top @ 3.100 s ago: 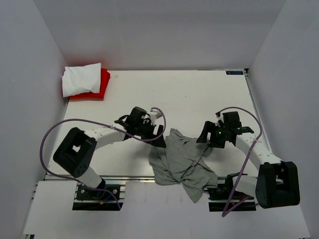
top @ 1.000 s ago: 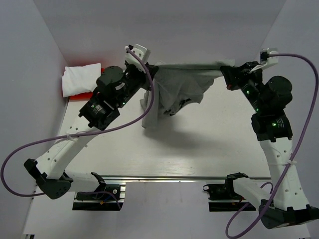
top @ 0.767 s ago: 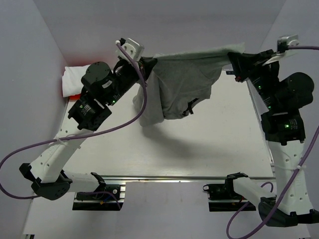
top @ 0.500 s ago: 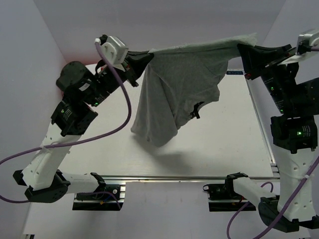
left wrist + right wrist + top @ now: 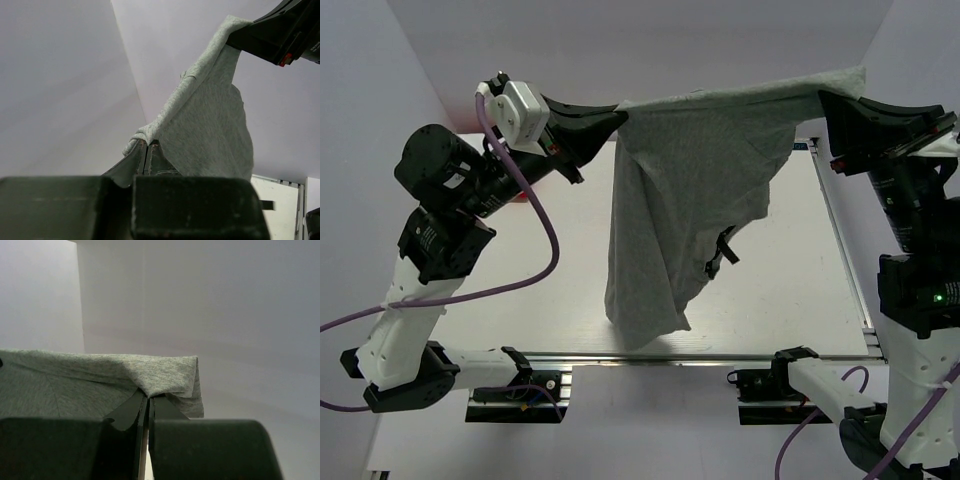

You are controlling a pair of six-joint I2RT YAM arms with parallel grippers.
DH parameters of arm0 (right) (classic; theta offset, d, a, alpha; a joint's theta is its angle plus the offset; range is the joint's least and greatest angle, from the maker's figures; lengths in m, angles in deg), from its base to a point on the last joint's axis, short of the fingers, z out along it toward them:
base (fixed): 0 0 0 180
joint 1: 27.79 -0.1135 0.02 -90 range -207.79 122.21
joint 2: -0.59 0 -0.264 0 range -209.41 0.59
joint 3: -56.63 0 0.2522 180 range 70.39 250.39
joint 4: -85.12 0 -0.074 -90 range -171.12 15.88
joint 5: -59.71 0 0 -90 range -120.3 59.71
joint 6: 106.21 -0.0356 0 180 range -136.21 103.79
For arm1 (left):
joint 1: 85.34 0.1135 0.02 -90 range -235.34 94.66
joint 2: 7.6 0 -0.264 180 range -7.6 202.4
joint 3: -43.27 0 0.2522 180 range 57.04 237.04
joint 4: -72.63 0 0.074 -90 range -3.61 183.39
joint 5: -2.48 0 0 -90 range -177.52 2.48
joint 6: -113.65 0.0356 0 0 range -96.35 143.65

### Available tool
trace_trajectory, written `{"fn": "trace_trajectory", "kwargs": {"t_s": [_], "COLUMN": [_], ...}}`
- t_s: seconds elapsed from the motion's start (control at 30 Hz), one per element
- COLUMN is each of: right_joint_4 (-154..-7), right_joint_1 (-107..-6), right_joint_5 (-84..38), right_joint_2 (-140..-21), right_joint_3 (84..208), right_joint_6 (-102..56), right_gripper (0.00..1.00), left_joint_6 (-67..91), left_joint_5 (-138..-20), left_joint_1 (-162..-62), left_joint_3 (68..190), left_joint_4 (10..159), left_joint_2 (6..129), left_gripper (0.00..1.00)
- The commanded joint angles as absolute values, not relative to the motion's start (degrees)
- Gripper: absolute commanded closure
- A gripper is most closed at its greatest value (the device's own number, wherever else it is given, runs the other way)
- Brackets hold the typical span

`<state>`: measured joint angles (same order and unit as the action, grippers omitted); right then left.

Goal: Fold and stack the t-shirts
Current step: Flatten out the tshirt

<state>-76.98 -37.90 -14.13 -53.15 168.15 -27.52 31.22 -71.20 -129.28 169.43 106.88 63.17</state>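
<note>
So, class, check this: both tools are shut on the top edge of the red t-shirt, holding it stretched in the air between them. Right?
The colour is wrong. The left tool and right tool are shut on the top edge of the grey t-shirt, not a red one, holding it stretched in the air between them. The top external view shows this.

Nothing legible shows in any view: no words, numbers or brands. A small dark label [image 5: 804,146] sits at the tabletop's [image 5: 790,260] far edge, about one o'clock, its print too small to read.
</note>
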Motion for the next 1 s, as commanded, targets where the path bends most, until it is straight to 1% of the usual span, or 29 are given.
{"fn": "trace_trajectory", "kwargs": {"t_s": [0.0,0.13,0.17,0.2,0.27,0.3,0.37,0.4,0.43,0.47,0.53,0.57,0.63,0.67,0.7,0.73,0.77,0.8,0.83,0.87,0.9,0.93,0.97], "right_joint_4": [-80.3,-80.4,-82.2,-83.1,-84.0,-86.9,-90.3,-92.6,-92.9,-93.5,-93.9,-94.0,-93.7,-94.0,-94.4,-94.1,-94.0,-93.9,-93.6,-93.1,-92.8,-92.5,-91.0], "right_joint_1": [-36.5,-36.6,-36.5,-36.6,-36.7,-36.5,-36.5,-36.5,-36.5,-36.6,-36.4,-36.5,-36.3,-36.5,-36.4,-36.5,-36.3,-36.3,-36.3,-36.3,-36.3,-36.3,-36.3], "right_joint_5": [-25.1,-26.2,-26.2,-26.6,-28.1,-28.6,-29.9,-32.0,-32.1,-33.4,-34.4,-35.6,-36.5,-37.1,-37.8,-38.4,-38.6,-39.0,-39.5,-39.7,-40.0,-40.2,-40.1], "right_joint_2": [-54.4,-56.1,-56.7,-57.0,-57.0,-56.7,-57.5,-58.3,-58.8,-61.8,-64.4,-67.2,-73.0,-74.2,-78.1,-79.6,-81.1,-84.9,-86.1,-87.4,-91.0,-92.0,-94.4], "right_joint_3": [168.4,166.0,163.4,162.3,155.2,153.2,144.1,140.4,139.2,137.0,136.4,136.6,137.8,138.7,139.6,141.0,141.6,142.7,144.1,144.8,145.4,147.5,148.2], "right_joint_6": [-24.0,-24.2,-24.1,-24.2,-24.2,-24.2,-24.0,-24.2,-24.6,-24.9,-25.4,-25.4,-25.8,-25.8,-25.5,-25.4,-25.1,-24.7,-24.5,-24.2,-24.4,-23.6,-23.5], "right_gripper": [1.00,1.00,1.00,1.00,1.00,1.00,1.00,1.00,1.00,1.00,1.00,1.00,1.00,1.00,1.00,1.00,1.00,1.00,1.00,1.00,1.00,1.00,1.00], "left_joint_6": [32.4,32.4,33.0,33.1,32.4,32.3,31.6,31.1,31.1,31.1,31.7,32.7,33.2,33.8,33.8,34.4,34.9,34.9,34.9,34.9,34.3,33.2,32.6], "left_joint_5": [-76.6,-80.4,-81.4,-82.5,-85.4,-87.2,-92.4,-96.8,-98.2,-99.3,-101.7,-101.7,-102.5,-101.9,-101.9,-101.1,-101.1,-101.1,-100.3,-99.7,-98.0,-97.3,-97.3], "left_joint_1": [-128.2,-128.2,-128.2,-128.2,-127.7,-127.7,-127.7,-127.7,-127.7,-127.2,-127.2,-126.6,-126.1,-125.4,-124.7,-124.7,-124.0,-123.1,-123.1,-122.3,-121.7,-121.7,-121.2], "left_joint_3": [171.0,168.1,166.9,163.6,158.6,153.3,148.3,143.8,142.1,139.9,139.3,140.0,142.7,146.4,148.3,150.3,155.4,158.4,161.7,168.5,171.5,176.8,178.8], "left_joint_4": [104.5,103.8,103.0,102.4,98.8,97.6,93.5,91.9,90.5,88.2,86.1,85.2,84.5,84.5,85.0,85.0,85.5,87.5,89.3,91.2,93.1,96.2,97.5], "left_joint_2": [62.5,65.2,65.2,66.0,66.0,66.0,67.0,68.2,68.3,70.3,73.7,75.7,83.8,86.9,89.9,96.2,99.7,103.0,106.4,112.8,115.5,117.9,119.8], "left_gripper": [1.00,1.00,1.00,1.00,1.00,1.00,1.00,1.00,1.00,1.00,1.00,1.00,1.00,1.00,1.00,1.00,1.00,1.00,1.00,1.00,1.00,0.96,0.83]}}
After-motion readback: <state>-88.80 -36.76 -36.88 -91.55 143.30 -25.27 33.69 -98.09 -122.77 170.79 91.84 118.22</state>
